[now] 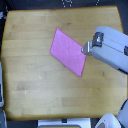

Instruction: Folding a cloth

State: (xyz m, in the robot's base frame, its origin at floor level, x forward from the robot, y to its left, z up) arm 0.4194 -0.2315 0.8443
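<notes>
Cloth (67,51) flat near table (30,85) centre, lying as a slanted four-sided shape. Gripper (86,49) at cloth's corner on the exterior view's right; jaw state too blurred to tell, contact unclear.

A wooden tabletop (35,85) is seen filling the view, and a pink cloth (69,51) is laid flat on it, angled, slightly right of centre.
</notes>
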